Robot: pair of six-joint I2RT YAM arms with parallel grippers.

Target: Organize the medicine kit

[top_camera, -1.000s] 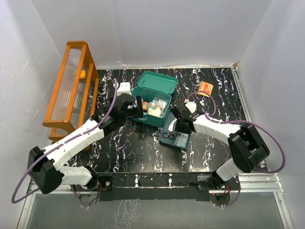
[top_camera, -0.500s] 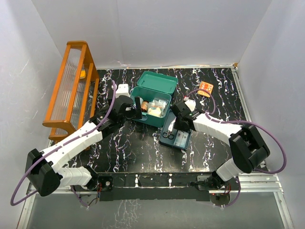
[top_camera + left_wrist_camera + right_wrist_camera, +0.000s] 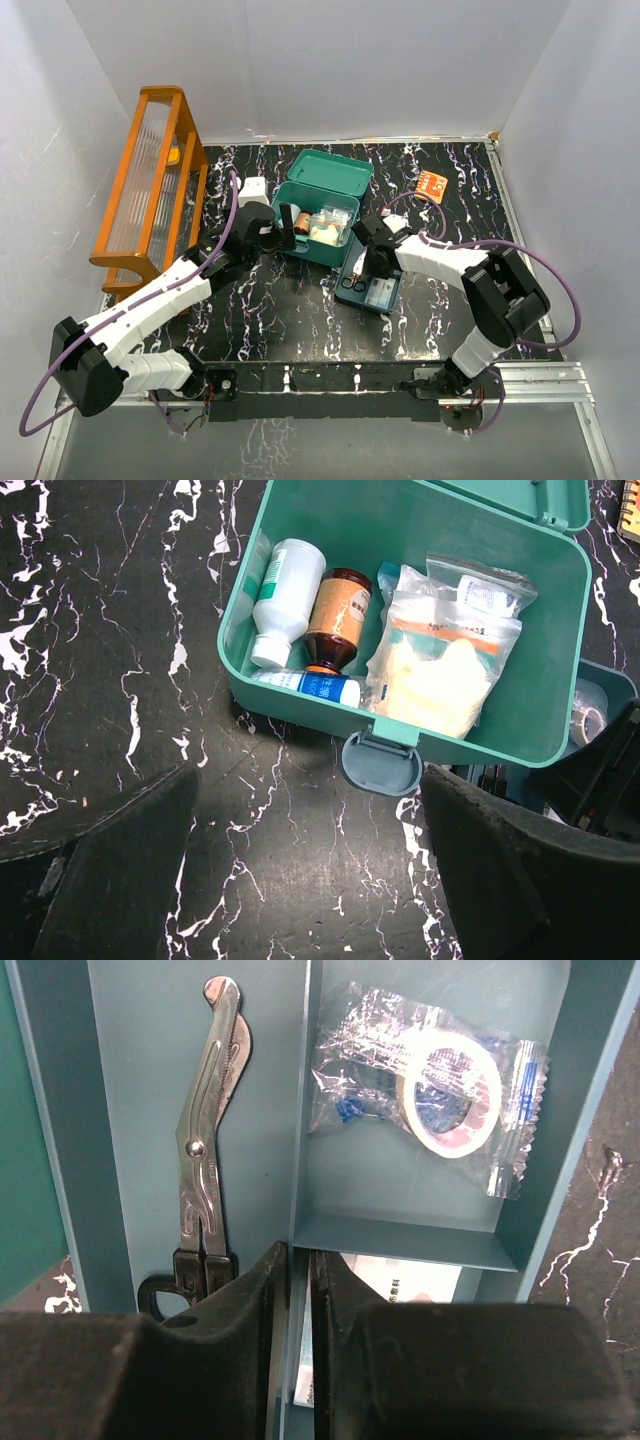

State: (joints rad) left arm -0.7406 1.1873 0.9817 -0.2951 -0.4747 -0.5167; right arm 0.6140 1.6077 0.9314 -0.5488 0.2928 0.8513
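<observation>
The medicine kit stands open at mid-table, a teal box with its lid tipped back. It holds a white bottle, a brown bottle, a small tube and a bagged dressing. Its tray insert lies on the table to the right, with scissors and a bagged tape roll in it. My right gripper is over the tray, shut on its thin middle divider. My left gripper hangs open above the table, just before the box's latch.
An orange wooden rack stands along the left wall. A small orange notebook lies at the back right. A white printed packet sits in the tray's near compartment, partly under my right fingers. White walls close in three sides.
My right gripper's jaws have closed onto the tray's divider. The left arm has drawn slightly back and left from the box, its jaws a little wider.
</observation>
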